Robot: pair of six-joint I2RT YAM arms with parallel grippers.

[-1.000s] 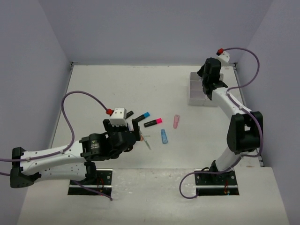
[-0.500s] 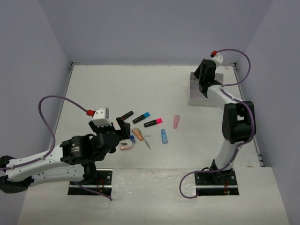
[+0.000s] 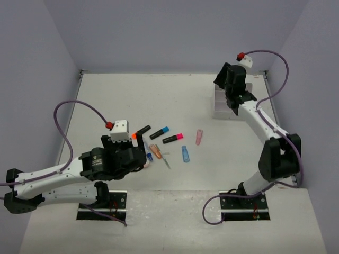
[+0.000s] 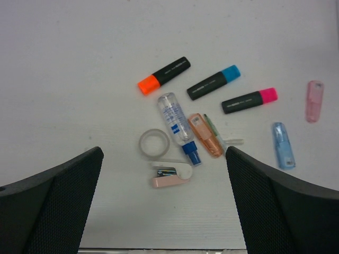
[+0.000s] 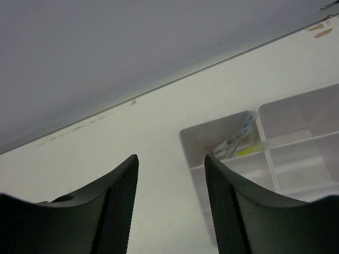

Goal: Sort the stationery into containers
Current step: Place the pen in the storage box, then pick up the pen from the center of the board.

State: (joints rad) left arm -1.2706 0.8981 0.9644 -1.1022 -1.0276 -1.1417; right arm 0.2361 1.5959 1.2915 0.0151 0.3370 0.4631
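Note:
The stationery lies in a cluster mid-table: highlighters with orange (image 4: 163, 75), blue (image 4: 213, 82) and pink (image 4: 249, 100) caps, a clear bottle (image 4: 177, 126), a copper piece (image 4: 205, 135), a thin pen (image 4: 214, 129), a tape roll (image 4: 154, 143), a pink stapler (image 4: 170, 175), a blue piece (image 4: 283, 145) and a pink piece (image 4: 314, 100). My left gripper (image 4: 164, 211) is open and empty, above the table just near of the stapler. My right gripper (image 5: 172, 211) is open and empty at the white organiser box (image 5: 265, 143), whose far corner compartment holds thin pens (image 5: 233, 140).
In the top view the organiser box (image 3: 220, 110) sits far right, partly hidden by the right arm (image 3: 254, 114). The left arm (image 3: 58, 177) stretches along the near left. Purple walls enclose the table on three sides.
My left gripper has pulled back to the left off the cluster, uncovering the items near it. My right wrist has turned and shifted slightly left over the organiser box.

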